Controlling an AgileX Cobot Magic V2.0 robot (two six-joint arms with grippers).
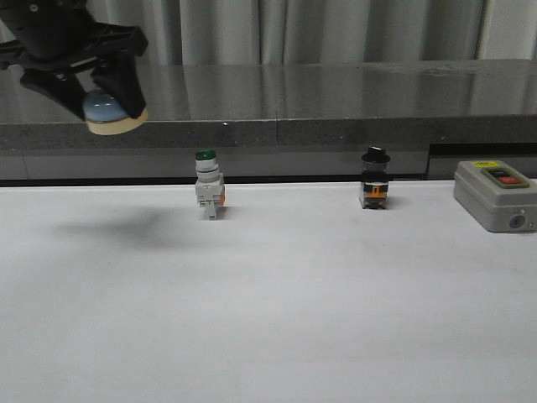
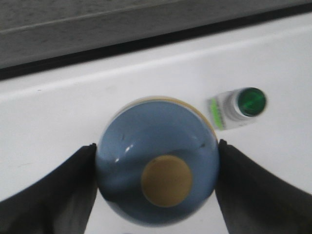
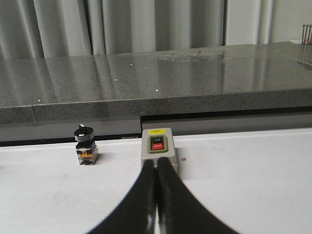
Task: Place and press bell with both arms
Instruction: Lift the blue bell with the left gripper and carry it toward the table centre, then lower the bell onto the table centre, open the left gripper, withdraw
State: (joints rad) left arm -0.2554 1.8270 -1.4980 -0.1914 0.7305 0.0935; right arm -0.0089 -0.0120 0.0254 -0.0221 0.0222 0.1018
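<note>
The light-blue bell (image 1: 107,112) with a cream base hangs high above the table at the far left, held in my left gripper (image 1: 105,105). In the left wrist view the bell (image 2: 157,161) with its cream knob fills the space between the two dark fingers (image 2: 53,195), which press on its sides. My right gripper (image 3: 156,165) is shut and empty, its tips well short of the grey box. It does not show in the front view.
A green-capped white push-button switch (image 1: 208,185) stands at the back of the white table (image 1: 268,319), also in the left wrist view (image 2: 241,107). A black-knobbed switch (image 1: 375,179) stands right of it. The grey box with red and green buttons (image 1: 497,193) lies far right.
</note>
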